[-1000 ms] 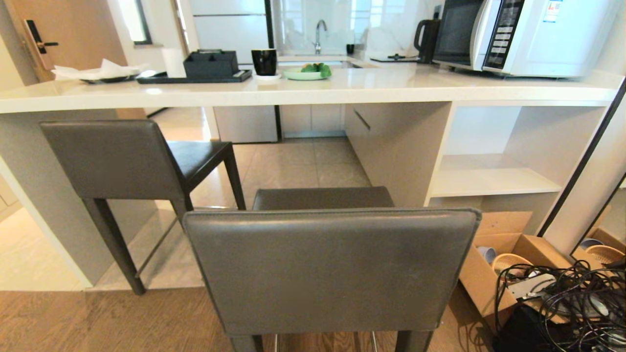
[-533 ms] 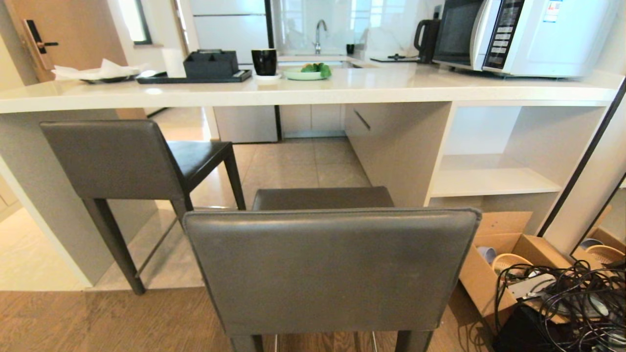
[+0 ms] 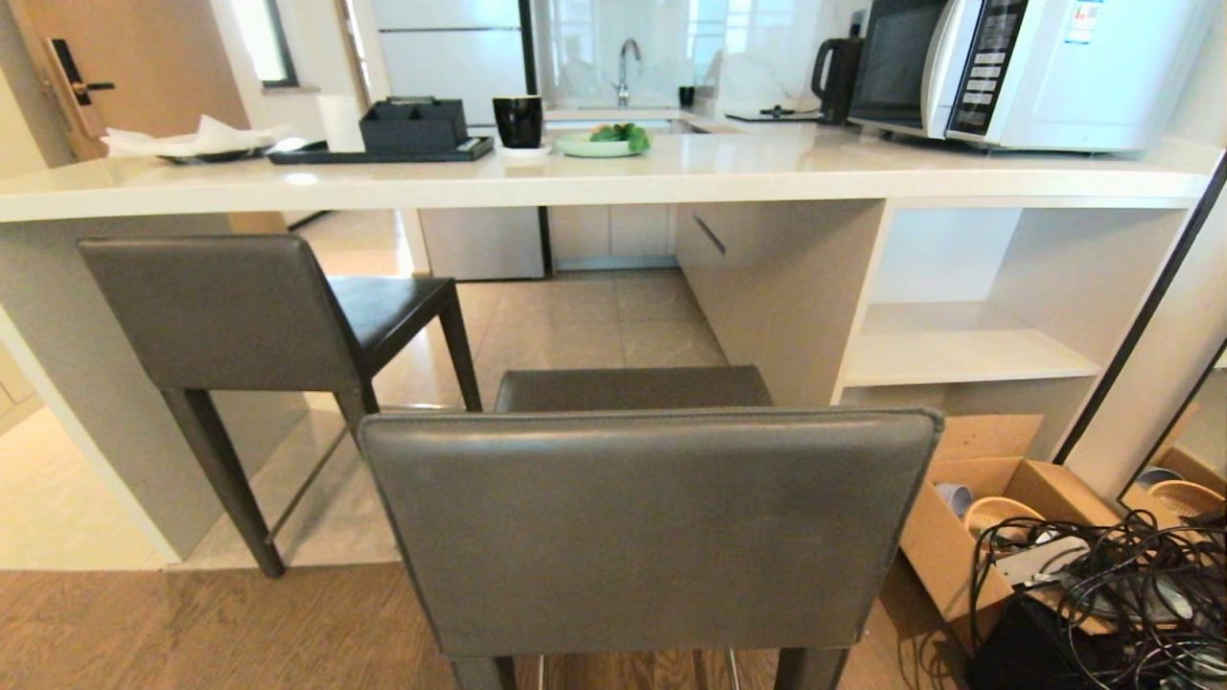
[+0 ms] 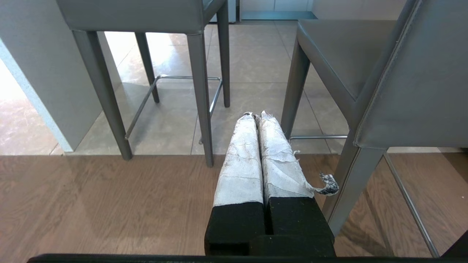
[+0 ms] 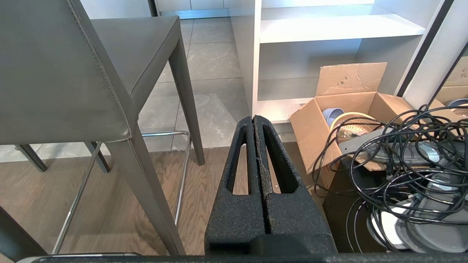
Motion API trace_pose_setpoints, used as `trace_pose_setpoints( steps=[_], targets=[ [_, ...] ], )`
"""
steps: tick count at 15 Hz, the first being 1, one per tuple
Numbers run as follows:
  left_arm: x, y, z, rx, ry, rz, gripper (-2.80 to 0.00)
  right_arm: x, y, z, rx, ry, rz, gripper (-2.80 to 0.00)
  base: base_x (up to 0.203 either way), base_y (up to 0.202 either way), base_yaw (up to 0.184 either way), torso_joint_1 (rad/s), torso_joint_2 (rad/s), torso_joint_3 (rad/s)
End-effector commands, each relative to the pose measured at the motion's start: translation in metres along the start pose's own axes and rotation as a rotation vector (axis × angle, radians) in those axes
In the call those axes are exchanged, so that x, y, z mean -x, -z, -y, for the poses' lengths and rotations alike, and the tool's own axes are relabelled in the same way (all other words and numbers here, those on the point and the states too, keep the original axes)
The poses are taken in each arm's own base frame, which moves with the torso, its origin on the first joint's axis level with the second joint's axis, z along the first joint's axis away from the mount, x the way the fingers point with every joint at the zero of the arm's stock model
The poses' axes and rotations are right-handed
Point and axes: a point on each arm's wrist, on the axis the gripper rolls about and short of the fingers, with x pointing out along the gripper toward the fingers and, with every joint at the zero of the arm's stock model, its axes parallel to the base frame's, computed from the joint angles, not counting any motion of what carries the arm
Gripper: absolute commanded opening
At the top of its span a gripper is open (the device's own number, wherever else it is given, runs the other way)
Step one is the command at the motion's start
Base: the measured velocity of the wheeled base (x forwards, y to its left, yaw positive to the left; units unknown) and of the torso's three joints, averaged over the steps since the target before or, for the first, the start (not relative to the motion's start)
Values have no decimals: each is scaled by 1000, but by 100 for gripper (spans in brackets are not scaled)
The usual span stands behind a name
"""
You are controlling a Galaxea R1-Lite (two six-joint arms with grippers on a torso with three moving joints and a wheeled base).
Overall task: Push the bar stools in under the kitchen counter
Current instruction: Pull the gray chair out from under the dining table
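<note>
Two grey leather bar stools stand before the white kitchen counter point(image 3: 671, 172). The near stool point(image 3: 652, 527) is right in front of me, pulled out onto the wood floor, its backrest facing me. The far stool point(image 3: 220, 311) on the left is turned askew, its seat partly under the counter. Neither gripper shows in the head view. My left gripper point(image 4: 255, 115), wrapped in white tape, is shut and empty, low beside the near stool's point(image 4: 398, 80) left rear leg. My right gripper point(image 5: 253, 117), black, is shut and empty, beside that stool's point(image 5: 58, 73) right side.
An open cardboard box point(image 3: 968, 508) with bowls and a tangle of black cables point(image 3: 1112, 594) lie on the floor at the right, below white open shelves point(image 3: 959, 355). On the counter stand a microwave point(image 3: 1035, 67), a kettle, a black tray, a cup and a green plate.
</note>
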Motion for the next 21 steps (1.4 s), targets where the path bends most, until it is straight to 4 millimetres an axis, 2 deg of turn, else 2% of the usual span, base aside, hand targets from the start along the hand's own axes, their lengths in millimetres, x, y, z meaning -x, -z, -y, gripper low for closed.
trace_pose_setpoints(
  steps=[1,21],
  targets=[
    [0,0,0,0,0,-1,-280,0,0,0,0,-1,-2,-280,0,0,0,0,0,0],
    [0,0,0,0,-1,-1,-280,0,0,0,0,-1,-2,-280,0,0,0,0,0,0]
  ],
)
